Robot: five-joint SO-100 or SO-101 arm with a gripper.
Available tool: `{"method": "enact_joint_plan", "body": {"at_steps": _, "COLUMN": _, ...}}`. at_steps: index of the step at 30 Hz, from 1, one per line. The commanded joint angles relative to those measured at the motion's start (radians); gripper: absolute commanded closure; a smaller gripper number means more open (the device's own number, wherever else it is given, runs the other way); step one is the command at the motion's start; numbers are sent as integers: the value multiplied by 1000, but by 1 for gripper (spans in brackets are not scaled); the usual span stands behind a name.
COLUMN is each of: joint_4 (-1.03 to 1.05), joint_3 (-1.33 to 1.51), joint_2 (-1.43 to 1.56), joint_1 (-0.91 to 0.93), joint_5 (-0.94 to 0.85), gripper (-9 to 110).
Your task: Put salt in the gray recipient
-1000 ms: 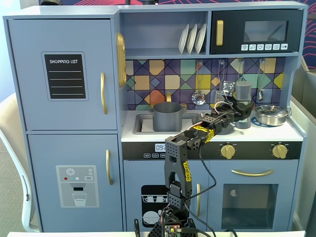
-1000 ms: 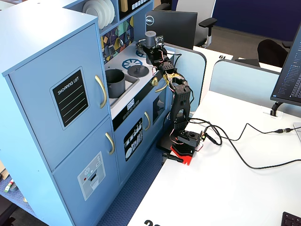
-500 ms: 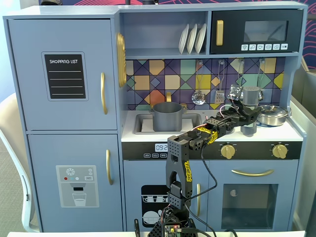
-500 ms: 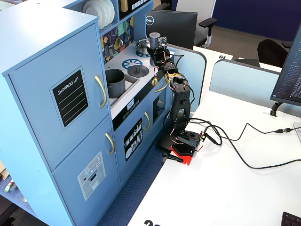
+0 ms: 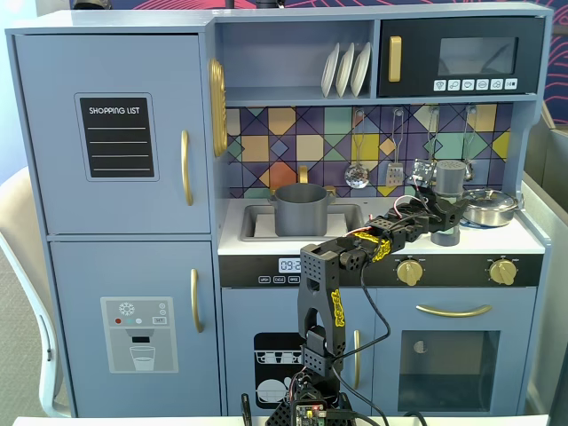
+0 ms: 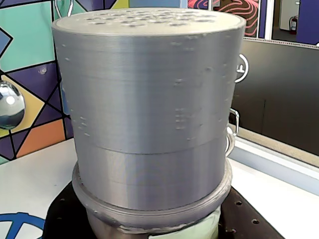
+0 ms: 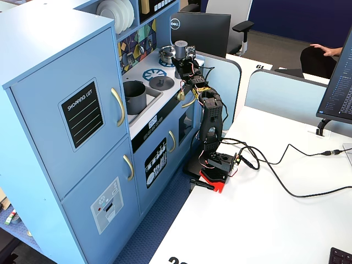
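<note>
The salt shaker (image 5: 451,180) stands on the toy stovetop at the right, dark gray with a wider cap. It fills the wrist view (image 6: 149,99), where its pale green label shows at the bottom. My gripper (image 5: 444,215) reaches over the counter. Its black fingers (image 6: 62,216) press the shaker's body just below the cap from both sides. The shaker's base seems to rest on the counter. The gray recipient (image 5: 300,209), a matte pot with side handles, sits in the sink to the left, apart from the gripper. The other fixed view shows both the pot (image 7: 135,96) and the shaker (image 7: 180,50).
A shiny steel pan (image 5: 491,207) sits right beside the shaker. A flat gray lid with a knob (image 7: 162,82) lies on the stovetop between pot and shaker. A ladle (image 5: 357,173) and a spatula (image 5: 395,169) hang on the tiled back wall. The shelf and microwave hang above the counter.
</note>
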Motion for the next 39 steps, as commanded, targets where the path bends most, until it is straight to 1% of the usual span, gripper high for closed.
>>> {"method": "enact_joint_plan", "body": {"at_steps": 1, "joint_4": -18, "joint_3": -3, "joint_2": 11, "joint_1": 3, "joint_5": -3, "gripper": 97}}
{"method": "enact_joint_plan", "body": {"at_steps": 5, "joint_4": -23, "joint_3": 2, "joint_2": 21, "joint_1": 18, "joint_5": 60, "gripper": 71}}
{"method": "enact_joint_plan", "body": {"at_steps": 8, "joint_4": -25, "joint_3": 6, "joint_2": 31, "joint_1": 32, "joint_5": 64, "gripper": 59}}
{"method": "enact_joint_plan", "body": {"at_steps": 11, "joint_4": -15, "joint_3": 11, "joint_2": 46, "joint_1": 43, "joint_5": 72, "gripper": 53}}
{"method": "enact_joint_plan", "body": {"at_steps": 16, "joint_4": 31, "joint_3": 29, "joint_2": 109, "joint_1": 52, "joint_5": 61, "gripper": 50}}
{"method": "enact_joint_plan", "body": {"at_steps": 21, "joint_4": 187, "joint_3": 138, "joint_2": 302, "joint_1": 60, "joint_5": 48, "gripper": 51}}
{"method": "enact_joint_plan", "body": {"at_steps": 25, "joint_4": 365, "joint_3": 298, "joint_2": 571, "joint_1": 44, "joint_5": 49, "gripper": 54}}
{"method": "enact_joint_plan", "body": {"at_steps": 28, "joint_4": 575, "joint_3": 408, "joint_2": 798, "joint_1": 11, "joint_5": 35, "gripper": 66}}
{"method": "enact_joint_plan", "body": {"at_steps": 30, "joint_4": 772, "joint_3": 462, "joint_2": 939, "joint_1": -34, "joint_5": 6, "gripper": 79}}
{"method": "enact_joint_plan", "body": {"at_steps": 34, "joint_4": 1104, "joint_3": 532, "joint_2": 1123, "joint_1": -178, "joint_5": -14, "gripper": 93}}
{"method": "enact_joint_plan", "body": {"at_steps": 36, "joint_4": 1178, "joint_3": 574, "joint_2": 1173, "joint_1": -281, "joint_5": -44, "gripper": 98}}
{"method": "enact_joint_plan", "body": {"at_steps": 39, "joint_4": 1209, "joint_3": 649, "joint_2": 1209, "joint_1": -425, "joint_5": -86, "gripper": 101}}
